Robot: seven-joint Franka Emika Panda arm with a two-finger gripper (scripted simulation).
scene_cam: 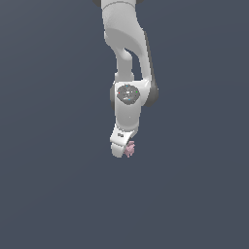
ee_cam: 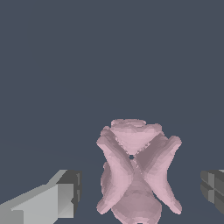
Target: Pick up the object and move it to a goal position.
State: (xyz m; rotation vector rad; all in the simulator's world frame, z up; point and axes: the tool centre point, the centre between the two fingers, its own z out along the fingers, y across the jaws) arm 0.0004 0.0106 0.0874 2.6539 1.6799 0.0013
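A: White gripper (scene_cam: 121, 150) hangs open over bare grey ground, fingers (ee_cam: 48, 200) standing apart either side of the pink object (ee_cam: 135, 173).

B: Knobbly lump looks light, rigid; its narrow waist seems the surest place to pinch.

White arm (scene_cam: 127, 58) reaching down over plain grey-blue tabletop (scene_cam: 48, 194); pink knobbly object (scene_cam: 130, 149) right beside the fingers (scene_cam: 117, 148), at their tips.
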